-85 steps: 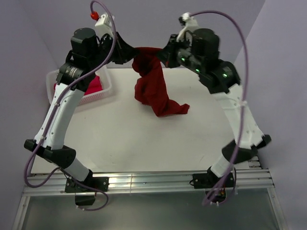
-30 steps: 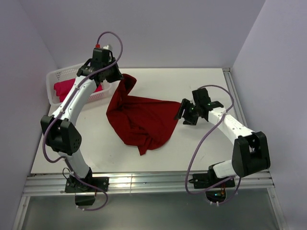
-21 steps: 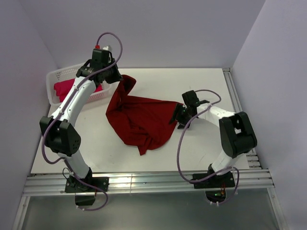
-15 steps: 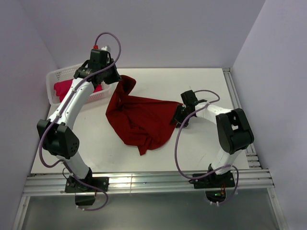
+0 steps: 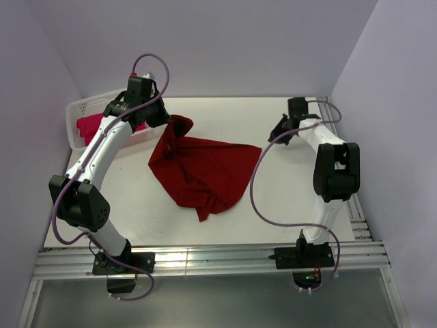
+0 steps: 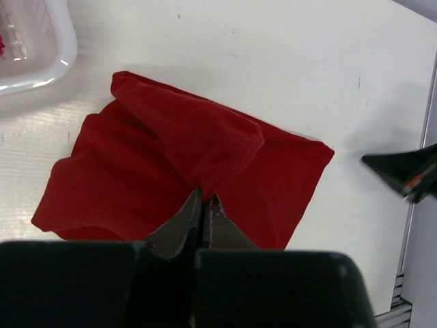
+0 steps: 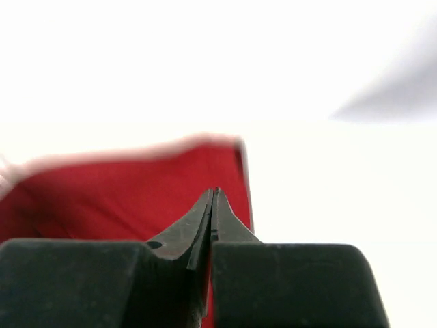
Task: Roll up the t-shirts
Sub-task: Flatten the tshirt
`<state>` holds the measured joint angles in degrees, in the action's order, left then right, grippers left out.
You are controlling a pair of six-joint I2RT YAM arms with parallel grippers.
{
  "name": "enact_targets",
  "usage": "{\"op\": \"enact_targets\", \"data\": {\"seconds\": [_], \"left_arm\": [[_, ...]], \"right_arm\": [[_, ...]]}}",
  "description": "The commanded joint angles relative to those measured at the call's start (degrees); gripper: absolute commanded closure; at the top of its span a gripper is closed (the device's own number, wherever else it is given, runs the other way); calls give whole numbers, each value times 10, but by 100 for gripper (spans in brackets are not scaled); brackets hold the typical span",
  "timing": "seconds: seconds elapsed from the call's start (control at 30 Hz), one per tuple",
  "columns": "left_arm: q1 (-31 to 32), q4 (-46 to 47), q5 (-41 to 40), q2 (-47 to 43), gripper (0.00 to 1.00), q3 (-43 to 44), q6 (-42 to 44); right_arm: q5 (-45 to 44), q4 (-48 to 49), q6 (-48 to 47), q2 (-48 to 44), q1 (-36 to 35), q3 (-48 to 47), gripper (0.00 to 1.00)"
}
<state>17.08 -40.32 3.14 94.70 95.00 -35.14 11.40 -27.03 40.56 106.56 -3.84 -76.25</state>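
Left tool (image 5: pixel 162 117) is clamped tight on a raised fold of the dark crimson t-shirt (image 5: pixel 203 171). The shirt sprawls mid-counter (image 5: pixel 293 198), its back-left corner lifted beside the basket (image 5: pixel 74 109), where the pinkish-red t-shirt (image 5: pixel 90 127) lies. Right tool (image 5: pixel 278 132) is pinched closed on nothing, just off the crimson shirt's right corner. There's bare counter to the right and along the front edge.

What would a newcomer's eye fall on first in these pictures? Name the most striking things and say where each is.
The dark crimson t-shirt lies spread and rumpled mid-table, its far left corner pinched by the shut left gripper. The right gripper, shut on nothing, hangs just off the shirt's right corner. A pinkish-red t-shirt sits in the white basket at far left.
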Motion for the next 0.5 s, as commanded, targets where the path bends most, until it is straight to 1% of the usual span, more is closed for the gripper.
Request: {"op": "enact_targets", "data": {"seconds": [0.0, 0.03, 0.07, 0.1, 0.13, 0.17, 0.2, 0.23, 0.3, 0.37, 0.4, 0.43, 0.47], "left_arm": [[1, 0, -5, -9, 100, 13, -31], [1, -5, -7, -4, 100, 32, -33], [1, -10, -8, 1, 100, 43, -32], [1, -18, -12, 12, 100, 53, -30], [1, -21, -19, 16, 100, 71, -28], [1, -25, -22, 25, 100, 80, -27], [1, -32, -23, 29, 100, 86, -27], [0, -35, -24, 33, 100, 97, -27], [-4, -37, -21, 41, 100, 98, -28], [-5, -36, -19, 43, 100, 95, -29], [-6, -36, -19, 44, 100, 94, -29], [-6, -35, -18, 44, 100, 93, -29], [-7, -35, -18, 43, 100, 92, -28]], "right_arm": [[21, -34, -15, 35, 28, -101, 88], [37, -50, -17, 47, 27, -115, 75], [48, -62, -21, 44, 21, -118, 67], [55, -70, -29, 35, 0, -113, 62], [50, -67, -29, -3, -16, -76, 55], [47, -58, -27, -26, -30, -47, 52], [47, -44, -9, -50, -59, -14, 48], [61, -19, 3, -89, -72, 47, 43], [75, 2, 41, -118, -112, 121, 41], [78, 22, 65, -155, -143, 163, 39], [77, 30, 94, -169, -157, 181, 39], [73, 41, 109, -194, -189, 209, 36], [69, 48, 122, -204, -204, 222, 35]]}}
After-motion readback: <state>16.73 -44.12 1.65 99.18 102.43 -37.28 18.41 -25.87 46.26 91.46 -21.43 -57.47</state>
